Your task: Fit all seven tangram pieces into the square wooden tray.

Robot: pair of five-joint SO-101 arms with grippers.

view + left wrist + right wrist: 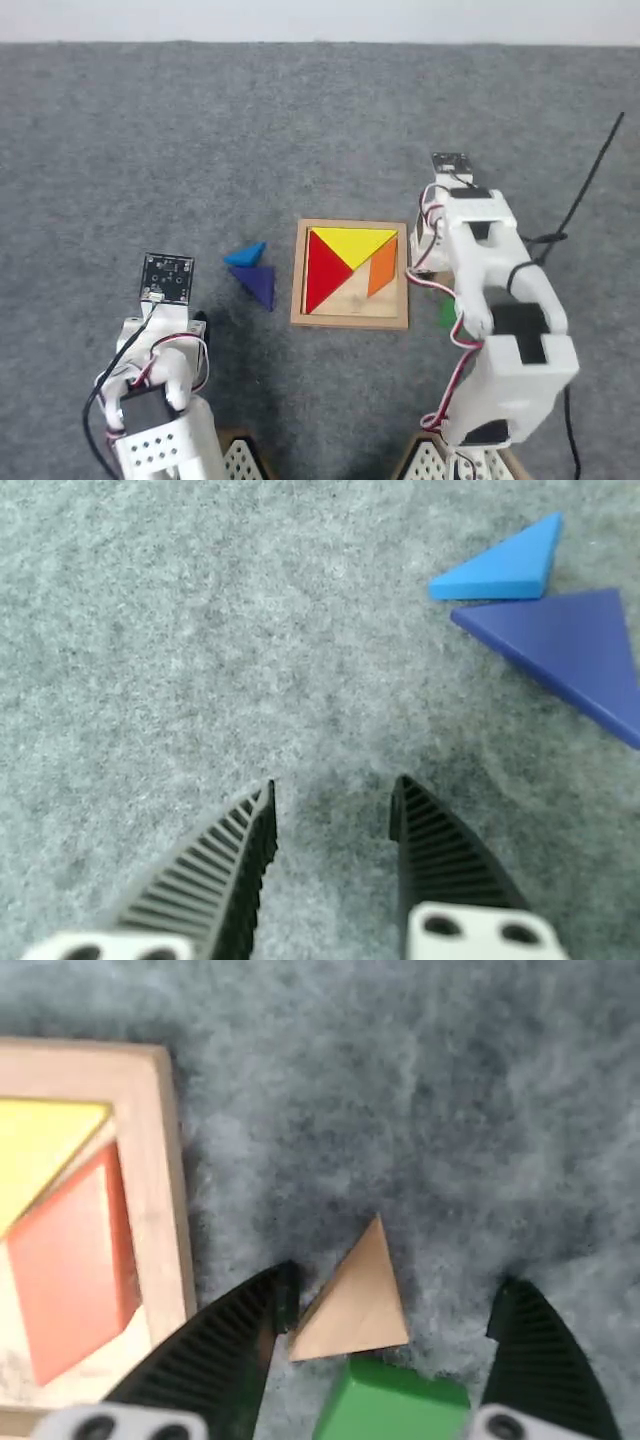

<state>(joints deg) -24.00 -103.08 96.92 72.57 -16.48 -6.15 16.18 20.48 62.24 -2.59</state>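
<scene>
The right tool [398,1290] hung low over the grey tabletop [200,130] with its 2 jaws spread wide and nothing gripped. Between them lay a small tan triangle [355,1300], flat on the tabletop. It sat off-centre in the gap: the jaw on the tray's side was just beside one of its corners, perhaps touching, while the other jaw stood well apart from it. The triangle's longest edge faced that nearer jaw on a slant, and its point aimed away from the wrist. A green piece [390,1405] lay just beside the triangle's short edge, on the wrist's side.

Beyond the nearer jaw came the wooden tray [165,1160], close by. It held 3 pieces: a yellow triangle [352,243], a red triangle [325,272] and an orange piece [382,268], with bare wood left in the corner towards the arms. I judged the tan triangle the right arm's to take, and a squeeze from that stance would likely push it sideways first.

The left tool [334,788] was also open and empty, on the tray's far side. Ahead of it lay a light blue triangle [500,565] and a dark blue triangle [570,645], just beside each other.
</scene>
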